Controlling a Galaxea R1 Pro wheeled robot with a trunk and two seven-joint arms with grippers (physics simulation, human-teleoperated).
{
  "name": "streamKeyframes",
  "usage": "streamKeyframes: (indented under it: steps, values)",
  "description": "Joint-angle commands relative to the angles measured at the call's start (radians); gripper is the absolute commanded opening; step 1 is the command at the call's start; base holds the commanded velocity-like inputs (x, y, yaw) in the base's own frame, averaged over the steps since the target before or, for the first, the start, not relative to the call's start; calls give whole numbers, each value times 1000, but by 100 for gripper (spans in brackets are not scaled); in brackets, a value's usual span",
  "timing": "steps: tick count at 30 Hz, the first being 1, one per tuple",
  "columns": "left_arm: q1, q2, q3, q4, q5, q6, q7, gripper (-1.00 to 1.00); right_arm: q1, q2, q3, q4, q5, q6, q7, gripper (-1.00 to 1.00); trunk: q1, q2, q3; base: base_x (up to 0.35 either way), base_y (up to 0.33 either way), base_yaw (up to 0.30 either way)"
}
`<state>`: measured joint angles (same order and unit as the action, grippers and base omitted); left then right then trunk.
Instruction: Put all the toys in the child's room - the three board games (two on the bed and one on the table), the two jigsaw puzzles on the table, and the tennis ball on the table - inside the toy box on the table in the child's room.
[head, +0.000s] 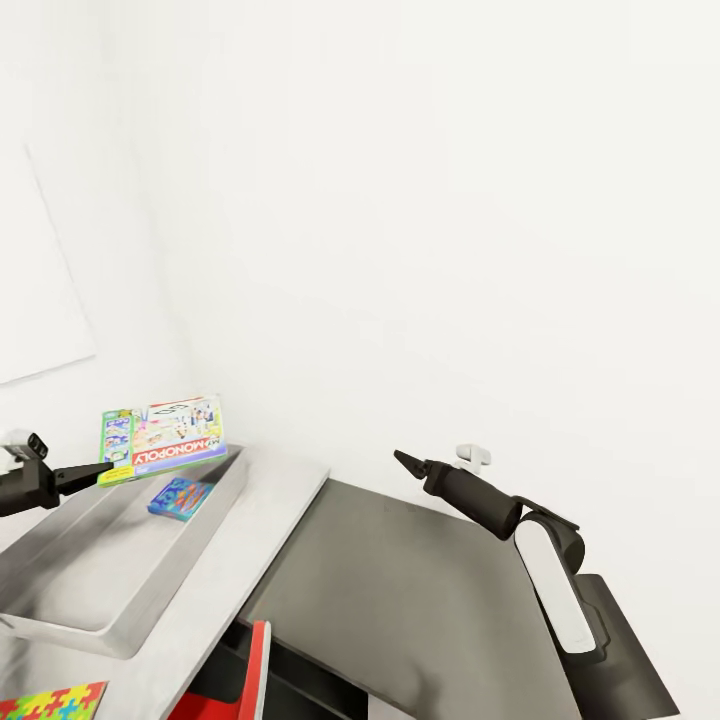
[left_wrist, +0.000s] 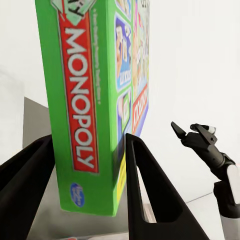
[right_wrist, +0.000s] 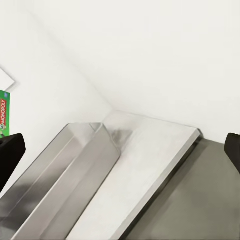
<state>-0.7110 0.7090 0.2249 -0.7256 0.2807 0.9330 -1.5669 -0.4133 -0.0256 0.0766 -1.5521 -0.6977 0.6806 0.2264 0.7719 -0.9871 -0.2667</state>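
Observation:
My left gripper is shut on the edge of a green-white-red board game lettered "MONOPOLY". It holds the game on edge over the far end of the toy box, a shallow light-grey bin on the table. In the left wrist view the two fingers press on both faces of the Monopoly box. A smaller blue board game lies inside the bin. One jigsaw puzzle lies on the table near the bin's close end. My right gripper hovers open over the lower desk, empty.
The lower dark-grey-topped desk adjoins the table on the right. A white wall stands close behind both. A red upright object sits below the table's edge. The right wrist view looks along the bin and table top.

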Motion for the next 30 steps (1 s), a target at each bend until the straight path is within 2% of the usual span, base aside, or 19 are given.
streamKeyframes:
  steps: [1,23,26,30]
  values:
    - [-1,0,0,0,0,10,-4,-100,-1,0,0,0,0,4,1,100,0,-1,-1,13,0,0]
    - [-1,0,-1,0,-3,9,-4,-100,-1,-1,0,0,1,4,1,100,0,-1,-1,1,0,0]
    - [-1,1,-3,0,-13,9,-4,-100,-1,-2,-1,0,1,4,1,100,0,-1,-1,0,0,0]
    - [-1,13,0,0,-48,8,-4,-100,-1,-2,-3,0,0,4,2,100,0,-1,-1,0,0,0]
